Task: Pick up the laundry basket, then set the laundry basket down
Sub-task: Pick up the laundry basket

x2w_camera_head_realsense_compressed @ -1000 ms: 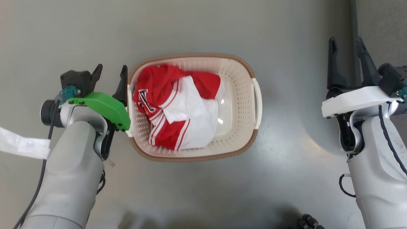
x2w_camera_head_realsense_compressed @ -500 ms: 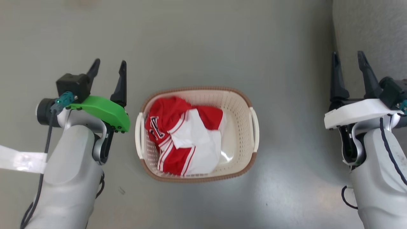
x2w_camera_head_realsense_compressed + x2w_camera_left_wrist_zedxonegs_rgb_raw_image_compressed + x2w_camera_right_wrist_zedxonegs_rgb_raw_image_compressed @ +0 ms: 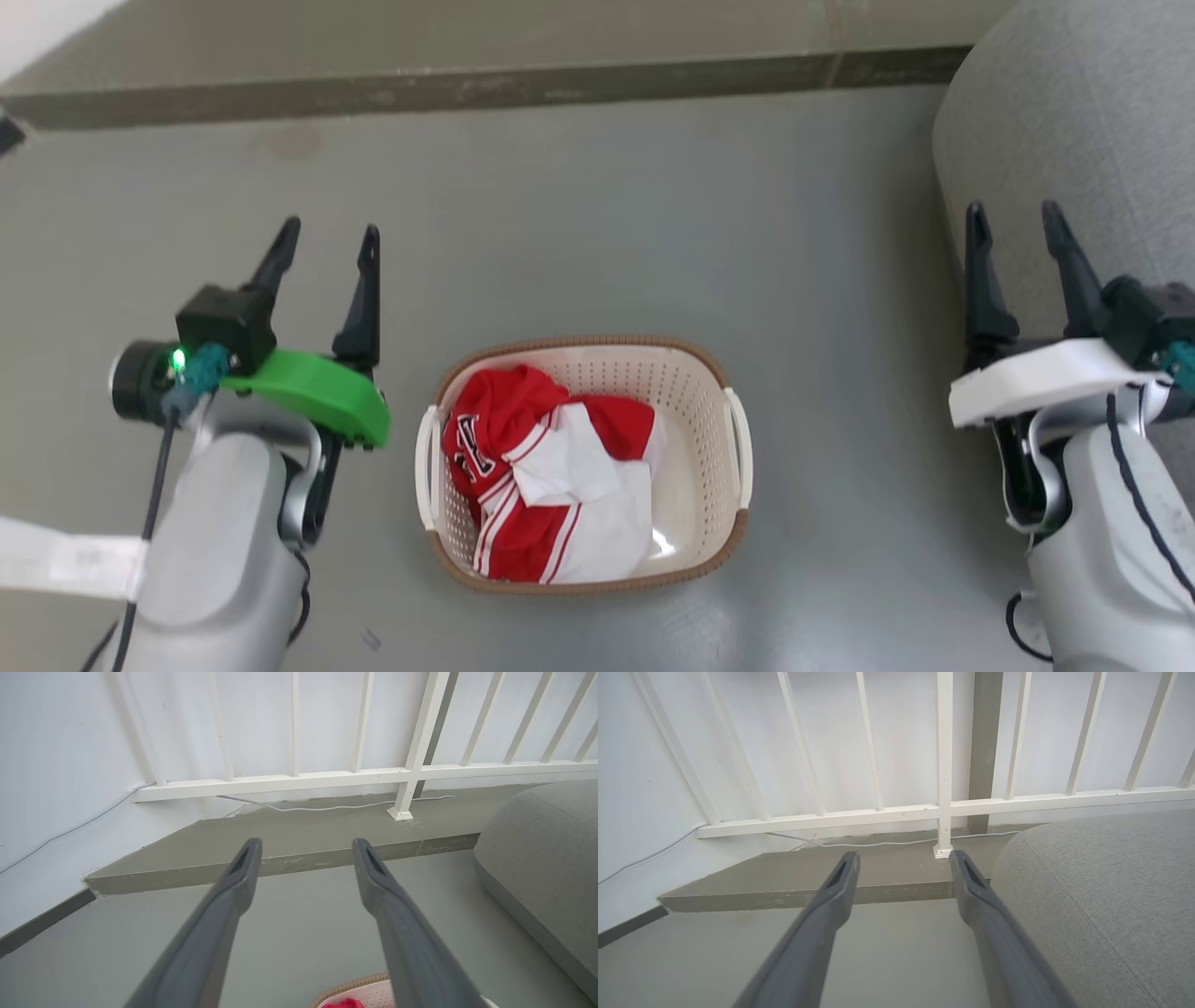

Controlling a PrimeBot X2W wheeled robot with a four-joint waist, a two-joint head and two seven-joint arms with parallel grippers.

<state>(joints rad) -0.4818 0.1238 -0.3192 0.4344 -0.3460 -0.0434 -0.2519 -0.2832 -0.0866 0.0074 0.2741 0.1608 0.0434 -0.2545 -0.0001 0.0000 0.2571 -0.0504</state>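
Down between the spread left hand (image 3: 330,229) and spread right hand (image 3: 1012,209) lies the laundry basket (image 3: 693,403), touching neither.

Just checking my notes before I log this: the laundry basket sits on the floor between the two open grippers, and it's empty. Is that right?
Not quite. The laundry basket is not empty: the head view shows a red and white garment lying in it. The rest holds: it sits on the grey floor between the left gripper and the right gripper, both open.
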